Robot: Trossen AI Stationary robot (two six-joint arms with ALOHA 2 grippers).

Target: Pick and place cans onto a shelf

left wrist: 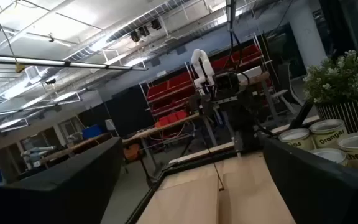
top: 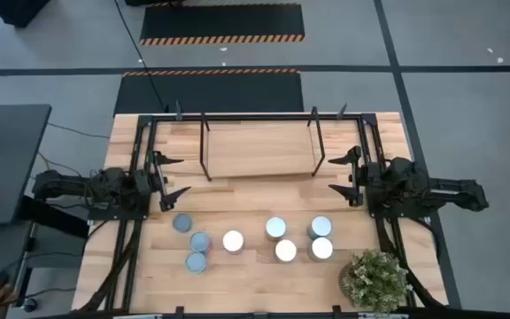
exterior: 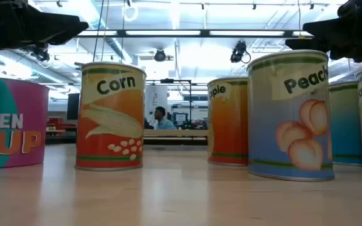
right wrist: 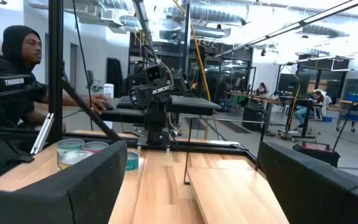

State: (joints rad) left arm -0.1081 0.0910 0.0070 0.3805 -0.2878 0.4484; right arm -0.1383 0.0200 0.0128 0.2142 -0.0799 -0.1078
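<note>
Several cans stand upright on their bases on the near half of the table: blue-grey tops at the left (top: 191, 242), white and silver tops in the middle (top: 275, 229) and right (top: 320, 239). The low view shows a corn can (exterior: 110, 117) and a peach can (exterior: 290, 115). The shelf (top: 259, 149) stands on its black legs at the far middle, its board bare. My left gripper (top: 172, 176) is open at the left, my right gripper (top: 344, 175) open at the right, both beside the shelf and above the table.
A bushy potted plant (top: 375, 279) stands at the near right corner. Black frame rails (top: 140, 142) run along the table's left, right and far sides. A person sits beyond the table's left side in the right wrist view (right wrist: 17, 68).
</note>
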